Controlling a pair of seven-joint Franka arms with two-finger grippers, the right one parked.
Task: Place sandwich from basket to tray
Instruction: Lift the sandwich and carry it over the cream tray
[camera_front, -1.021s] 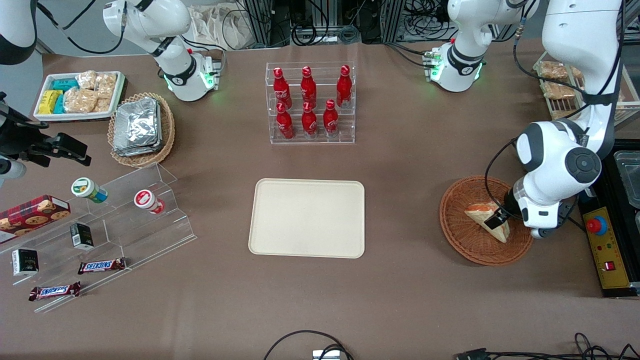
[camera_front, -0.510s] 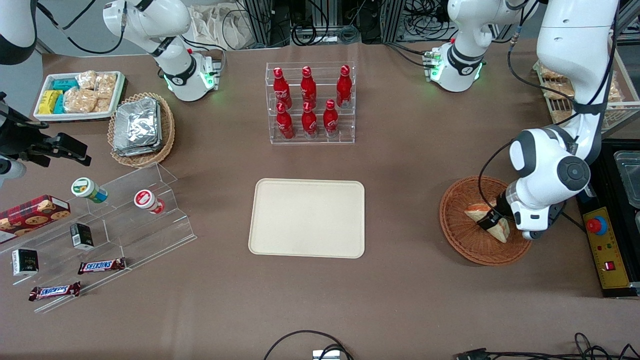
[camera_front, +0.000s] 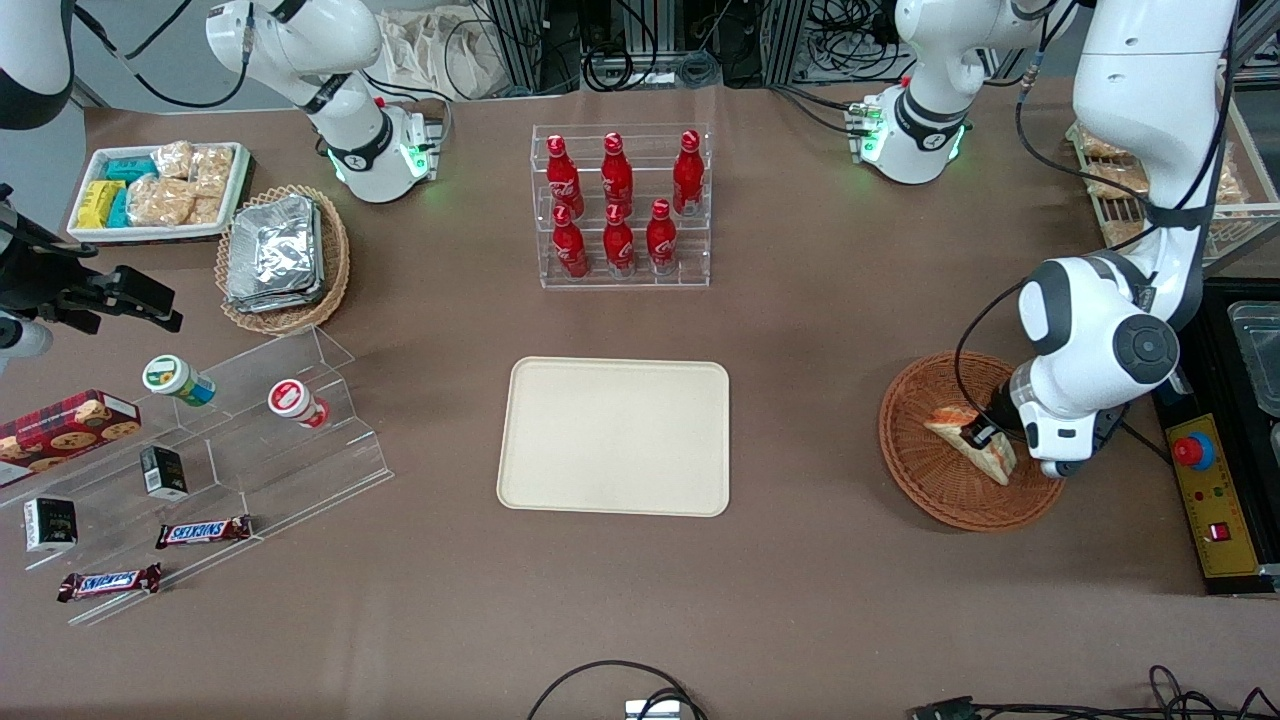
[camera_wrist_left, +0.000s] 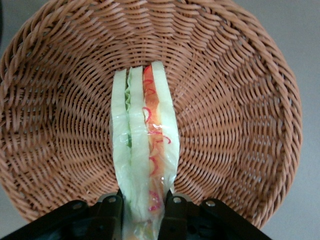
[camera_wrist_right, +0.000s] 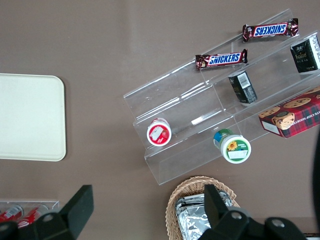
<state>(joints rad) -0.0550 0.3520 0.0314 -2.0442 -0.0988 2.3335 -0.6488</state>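
Quick count of the table

One sandwich (camera_front: 968, 441), one gripper (camera_front: 978, 431) clamped on it, two wicker baskets (camera_front: 925, 470), six red bottles (camera_front: 617, 201), two Snickers bars (camera_front: 203, 531), one cream tray (camera_front: 615, 436).

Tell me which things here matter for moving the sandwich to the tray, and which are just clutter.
For the job:
- sandwich, pinched by the gripper in the basket
- tray, nothing on it

Lying about:
- rack of red bottles
- foil packs in a lighter basket
- Snickers bars and cups on the clear stand
- cookie box
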